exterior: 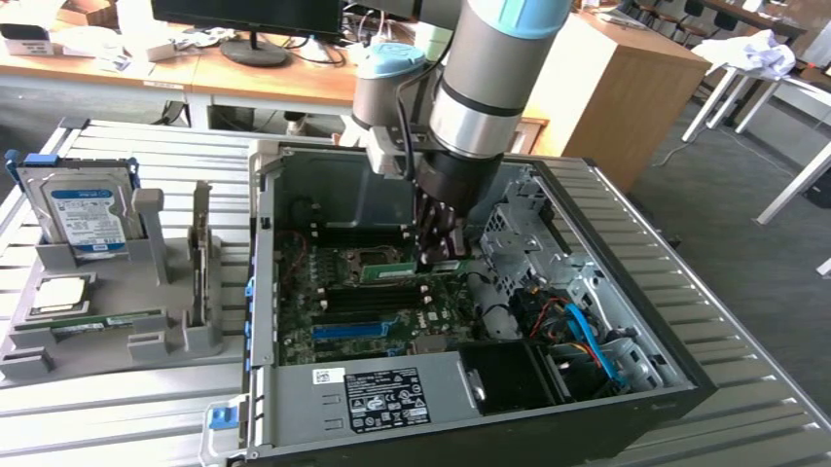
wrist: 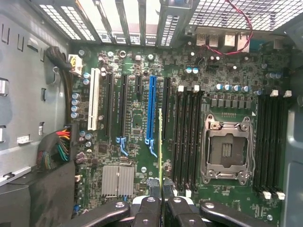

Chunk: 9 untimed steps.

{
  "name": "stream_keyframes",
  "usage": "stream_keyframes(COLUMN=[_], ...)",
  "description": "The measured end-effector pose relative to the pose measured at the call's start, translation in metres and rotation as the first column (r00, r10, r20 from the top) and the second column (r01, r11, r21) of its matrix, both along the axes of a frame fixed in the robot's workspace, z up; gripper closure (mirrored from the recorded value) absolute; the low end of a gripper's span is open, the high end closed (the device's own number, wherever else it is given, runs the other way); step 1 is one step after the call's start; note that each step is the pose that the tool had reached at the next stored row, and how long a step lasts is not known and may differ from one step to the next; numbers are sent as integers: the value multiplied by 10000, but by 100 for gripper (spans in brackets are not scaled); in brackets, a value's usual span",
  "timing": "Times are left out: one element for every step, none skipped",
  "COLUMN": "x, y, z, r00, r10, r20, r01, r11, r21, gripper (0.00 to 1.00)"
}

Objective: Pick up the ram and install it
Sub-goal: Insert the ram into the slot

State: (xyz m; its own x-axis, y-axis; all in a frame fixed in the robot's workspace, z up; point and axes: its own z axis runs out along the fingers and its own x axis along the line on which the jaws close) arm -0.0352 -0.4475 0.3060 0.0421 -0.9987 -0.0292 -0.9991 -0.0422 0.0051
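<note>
Above my black pincer (exterior: 439, 255), silver screws dotting its linkages, my arm (exterior: 487, 88) is a silver-grey tube with pale blue caps.

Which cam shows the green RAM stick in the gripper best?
Exterior view: the long thin green circuit-board ram stick shows its flat side, held by the gripper over the green motherboard. Wrist view catches it edge-on, a thin greenish line between the black fingers.

Office-style lab — wooden desks (exterior: 279, 80), a monitor (exterior: 247, 14), an opened computer case (exterior: 686, 387).
</note>
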Motion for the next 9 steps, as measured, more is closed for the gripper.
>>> stream_keyframes(x=[0, 0, 0, 0, 0, 0, 0, 0, 0], y=[0, 0, 0, 0, 0, 0, 0, 0, 0], z=[-3, -6, -10, -14, -18, -23, -29, -34, -41], r00=[10000, 10000, 10000, 10000, 10000, 10000, 10000, 10000, 10000], r10=[0, 0, 0, 0, 0, 0, 0, 0, -1], r20=[0, 0, 1, 0, 1, 0, 1, 1, 1], r01=[0, 0, 0, 0, 0, 0, 0, 0, 1], r11=[10000, 10000, 10000, 10000, 10000, 10000, 10000, 10000, 10000], r21=[0, 1, 2, 1, 1, 1, 1, 0, -1], gripper=[87, 87, 87, 87, 87, 87, 87, 87, 87])
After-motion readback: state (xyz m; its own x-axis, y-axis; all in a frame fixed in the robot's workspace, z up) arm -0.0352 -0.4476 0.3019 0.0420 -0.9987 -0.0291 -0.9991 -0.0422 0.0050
